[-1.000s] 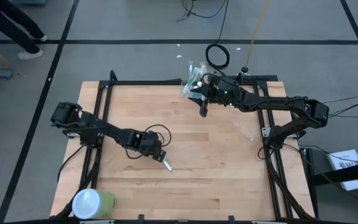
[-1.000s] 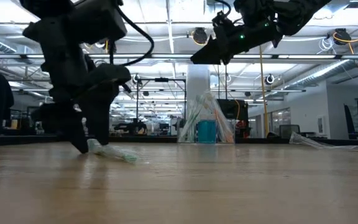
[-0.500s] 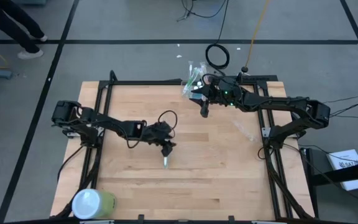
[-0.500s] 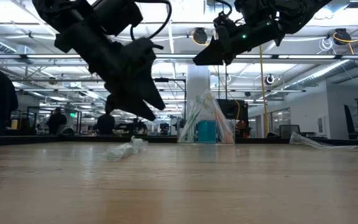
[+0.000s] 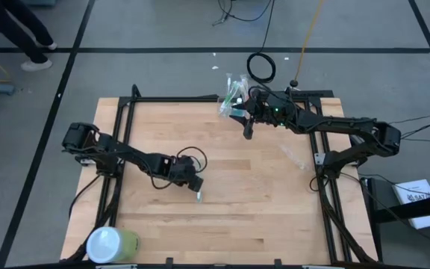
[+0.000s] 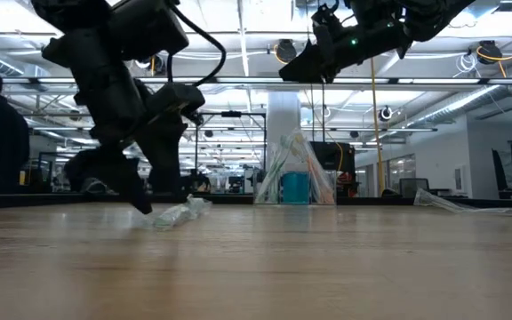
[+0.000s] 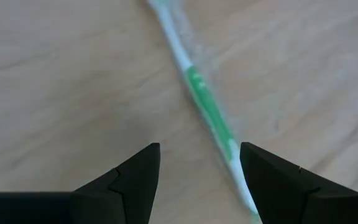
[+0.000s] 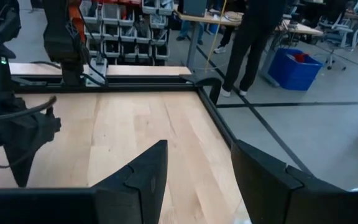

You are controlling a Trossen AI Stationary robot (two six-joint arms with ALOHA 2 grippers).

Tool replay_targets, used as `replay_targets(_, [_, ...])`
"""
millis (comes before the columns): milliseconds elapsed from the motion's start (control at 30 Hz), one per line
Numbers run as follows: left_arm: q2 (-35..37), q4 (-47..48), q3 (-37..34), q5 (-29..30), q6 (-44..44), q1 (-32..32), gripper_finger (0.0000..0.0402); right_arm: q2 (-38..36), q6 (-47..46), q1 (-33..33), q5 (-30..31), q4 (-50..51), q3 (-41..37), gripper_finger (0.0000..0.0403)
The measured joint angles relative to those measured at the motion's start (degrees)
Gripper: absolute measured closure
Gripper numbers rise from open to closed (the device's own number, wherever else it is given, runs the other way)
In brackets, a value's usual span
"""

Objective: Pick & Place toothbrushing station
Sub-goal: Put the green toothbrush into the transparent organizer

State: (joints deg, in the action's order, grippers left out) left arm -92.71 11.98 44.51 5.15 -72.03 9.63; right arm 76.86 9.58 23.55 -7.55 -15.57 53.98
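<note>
Left wrist view: the left gripper (image 7: 197, 180) is held low with fingers apart, empty, over a wrapped toothbrush (image 7: 201, 99) on the tabletop (image 5: 260, 202). Pickup is judged pending; centring and closing are needed. The right gripper (image 5: 248, 133), also parted, hovers beside the toothbrushing station (image 5: 232, 101) at the far edge.

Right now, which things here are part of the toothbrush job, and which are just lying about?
Part of the job:
- wrapped toothbrush
- clear holder with toothbrushes
- left gripper, open over the toothbrush

Lying about:
- green cylinder
- empty wrapper
</note>
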Motion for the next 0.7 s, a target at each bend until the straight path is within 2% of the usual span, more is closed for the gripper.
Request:
replay_targets(133, [-0.5,-0.9,0.0,0.8,0.2,0.0,0.0172,0.0,-0.3,0.0,0.0,0.5,0.0,0.0232])
replay_targets(267, [-3.1,-7.3,0.0,0.7,2.6,0.0,0.0172,0.0,-0.4,0.0,0.0,0.6,0.0,0.0232])
replay_targets(367, [-5.6,-10.9,0.2,-0.2,3.1,-0.4,0.0172,0.0,-0.5,0.0,0.0,0.5,0.0,0.0232])
replay_targets(533, [-8.1,-10.9,0.4,-3.3,1.4,-2.7,0.0175,0.0,-0.5,0.0,0.0,0.5,0.0,0.0232])
replay_targets(700, [-8.7,-10.7,0.3,-3.5,1.1,-3.2,0.0218,0.0,-0.5,0.0,0.0,0.4,0.0,0.0232])
